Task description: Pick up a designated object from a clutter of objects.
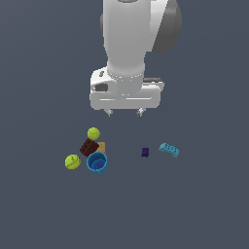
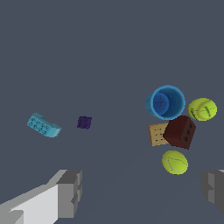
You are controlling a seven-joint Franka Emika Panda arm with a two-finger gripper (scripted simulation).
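Note:
The teal studded brick (image 1: 168,150) lies on the grey floor at the exterior view's right, apart from the other items; it also shows in the wrist view (image 2: 43,126). A tiny dark purple block (image 1: 145,152) (image 2: 84,122) lies beside it. My gripper (image 1: 125,112) hangs open and empty well above the floor, between the brick and the cluster. Its grey fingers (image 2: 70,192) show wide apart in the wrist view.
At the exterior view's left sits a cluster: a blue cup (image 1: 97,162) (image 2: 165,102), a dark brown brick (image 1: 89,147) (image 2: 180,131), a tan block (image 1: 101,147) (image 2: 156,134) and two yellow-green balls (image 1: 94,133) (image 1: 73,162).

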